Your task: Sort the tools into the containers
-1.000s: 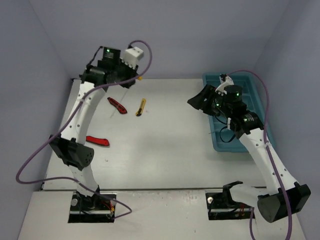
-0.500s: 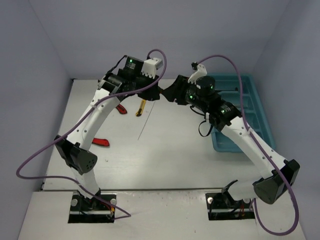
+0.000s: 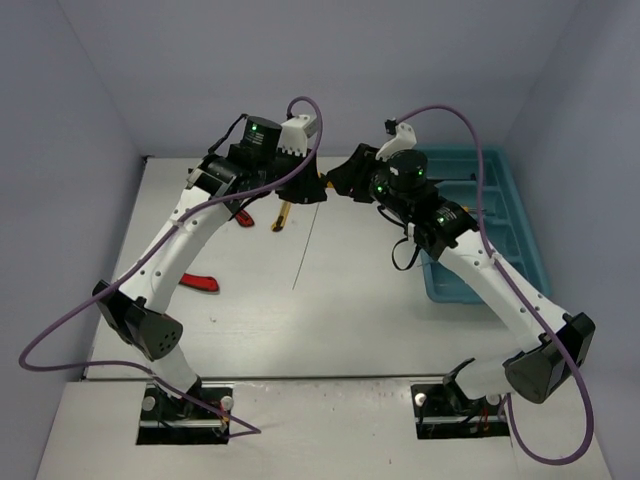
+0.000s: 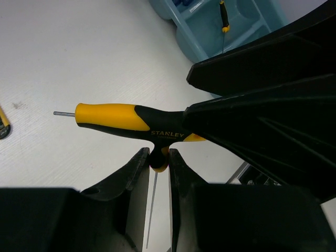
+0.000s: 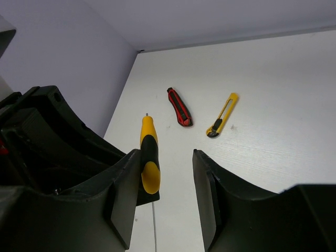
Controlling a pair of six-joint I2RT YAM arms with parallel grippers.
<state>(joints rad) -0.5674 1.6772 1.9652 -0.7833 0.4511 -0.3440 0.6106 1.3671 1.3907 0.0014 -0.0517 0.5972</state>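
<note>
A T-handle hex key with a yellow and black handle [image 4: 113, 116] hangs above the table's middle, and its thin shaft [image 3: 305, 250] points down. My left gripper [image 4: 156, 157] is shut on the stem of the handle. My right gripper [image 5: 167, 163] faces it, open, around one end of the handle [image 5: 149, 157]. Its left finger lies against the handle and the other stands well apart. On the table lie a red utility knife [image 5: 179, 106], a yellow utility knife [image 5: 222, 115] and another red tool [image 3: 200, 283]. The teal tray [image 3: 520, 215] sits at the right.
A black and yellow screwdriver [image 4: 224, 18] lies in one tray compartment [image 4: 199, 42]. Purple walls close in the table on the left, back and right. Both arms arch over the table's back centre, with their cables looping above.
My left arm has carried the hex key from the back left to the centre. My right arm has swung from the tray to meet it, and its jaws have narrowed around the handle.
</note>
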